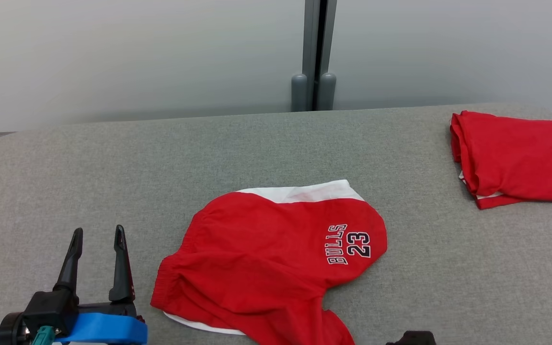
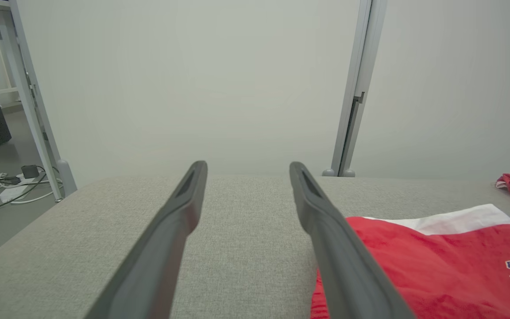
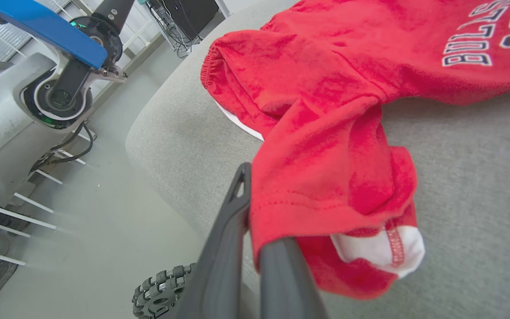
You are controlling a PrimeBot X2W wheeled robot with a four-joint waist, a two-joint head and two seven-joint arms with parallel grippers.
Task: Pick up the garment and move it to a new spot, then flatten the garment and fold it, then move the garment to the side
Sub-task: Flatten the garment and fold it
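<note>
Task looked barely begun, prob. at the first pick-up. The garment (image 1: 276, 249) lay loose and unfolded near the ctr of the grey table (image 1: 113, 167), toward its near edge. Moving, flattening, folding and setting aside all seemed left to do.

The right gripper (image 3: 255, 208) was clamped on the garment's near hem, w/ red cloth and a white-trimmed corner bunched over its fingers at the table's near edge. The left gripper (image 1: 98, 230) stood w/ jaws wide apart, holding nothing, just left of the garment.

Garment: red shorts, elastic waistband to the left, white panel along the far side, "BULLS 23" on the right part. Wrinkled, w/ one leg twisted toward the near edge.

A folded red piece (image 1: 515, 158) lay at far right, well apart.
</note>
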